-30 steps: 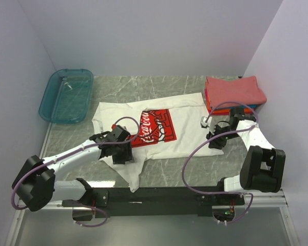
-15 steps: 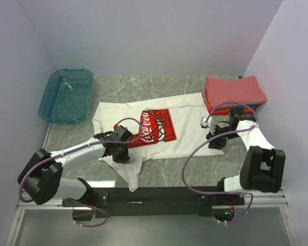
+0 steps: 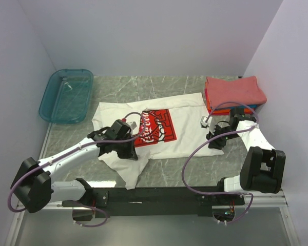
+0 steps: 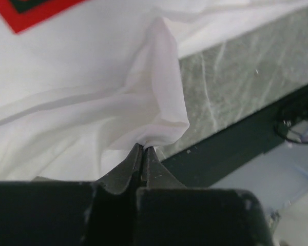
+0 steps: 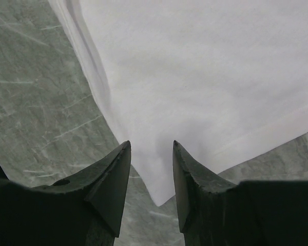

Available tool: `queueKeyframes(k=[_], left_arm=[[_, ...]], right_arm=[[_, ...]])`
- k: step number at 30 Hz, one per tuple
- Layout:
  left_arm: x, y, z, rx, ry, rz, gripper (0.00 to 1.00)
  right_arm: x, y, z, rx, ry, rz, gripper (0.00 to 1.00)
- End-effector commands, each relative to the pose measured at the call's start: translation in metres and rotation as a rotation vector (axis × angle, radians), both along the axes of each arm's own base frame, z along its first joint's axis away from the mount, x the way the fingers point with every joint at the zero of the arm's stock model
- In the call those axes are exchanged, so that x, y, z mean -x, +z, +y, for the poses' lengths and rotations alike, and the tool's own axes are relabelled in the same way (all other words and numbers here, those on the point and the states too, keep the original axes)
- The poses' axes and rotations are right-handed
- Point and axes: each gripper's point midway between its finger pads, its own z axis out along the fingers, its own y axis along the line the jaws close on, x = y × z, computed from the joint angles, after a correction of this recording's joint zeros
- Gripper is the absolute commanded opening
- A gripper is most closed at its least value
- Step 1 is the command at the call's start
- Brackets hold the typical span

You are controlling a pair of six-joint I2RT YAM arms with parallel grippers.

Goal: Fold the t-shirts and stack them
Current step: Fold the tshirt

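Note:
The white t-shirt (image 3: 187, 130) with a red Coca-Cola print (image 3: 155, 125) lies spread on the marble table. My left gripper (image 3: 128, 149) sits at its near left part, shut on a raised fold of white cloth (image 4: 161, 110); the jaws (image 4: 143, 147) pinch the fabric close to the table's front edge. My right gripper (image 3: 216, 141) hovers open over the shirt's near right corner (image 5: 161, 192), which lies between the fingers without contact. Folded coral-red, orange and blue t-shirts (image 3: 234, 91) are stacked at the far right.
A teal plastic bin (image 3: 66, 96) stands at the far left. The black base rail (image 3: 159, 195) runs along the near edge, close in front of the pinched fold (image 4: 236, 148). Walls close in the left, back and right sides.
My left gripper has closed on the white shirt's fold and shifted slightly right and away from the front edge, bunching the cloth. The right arm has not moved.

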Motion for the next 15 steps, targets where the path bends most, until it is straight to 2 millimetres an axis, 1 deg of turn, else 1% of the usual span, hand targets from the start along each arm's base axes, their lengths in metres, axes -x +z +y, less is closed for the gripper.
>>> queueKeyframes(k=[1,2,4,5,6,7,8,10,11,13,14,15], left_arm=[[0.026,0.008,-0.029,0.136,-0.207,0.066,0.01],[0.035,0.000,-0.036,0.129,-0.247,0.097,0.05],[0.045,-0.003,-0.047,0.134,-0.318,0.121,0.08],[0.055,-0.002,-0.057,0.139,-0.370,0.126,0.11],[0.060,-0.007,-0.062,0.128,-0.400,0.146,0.14],[0.063,-0.006,-0.068,0.132,-0.426,0.149,0.17],[0.070,-0.005,-0.079,0.130,-0.464,0.150,0.25],[0.077,-0.002,-0.087,0.130,-0.505,0.156,0.31],[0.082,0.004,-0.096,0.131,-0.543,0.143,0.37],[0.085,0.014,-0.102,0.129,-0.575,0.122,0.40],[0.088,0.025,-0.106,0.131,-0.597,0.105,0.40],[0.085,0.029,-0.107,0.115,-0.597,0.072,0.41]], right_arm=[[-0.005,0.009,0.004,-0.033,-0.008,-0.017,0.45],[-0.006,0.010,0.004,-0.033,-0.009,-0.017,0.45],[-0.006,0.009,0.003,-0.030,-0.010,-0.015,0.45],[-0.007,0.010,0.002,-0.029,-0.014,-0.013,0.46],[-0.007,0.009,0.003,-0.028,-0.014,-0.012,0.45],[-0.007,0.009,0.003,-0.030,-0.014,-0.009,0.45],[-0.007,0.009,0.003,-0.030,-0.014,-0.011,0.45],[-0.007,0.007,0.003,-0.031,-0.015,-0.004,0.46],[-0.007,0.007,0.003,-0.031,-0.015,-0.004,0.46],[-0.007,0.006,0.003,-0.031,-0.015,0.002,0.46],[-0.007,0.006,0.002,-0.031,-0.016,0.003,0.46],[-0.008,0.006,0.003,-0.032,-0.016,0.003,0.46]])
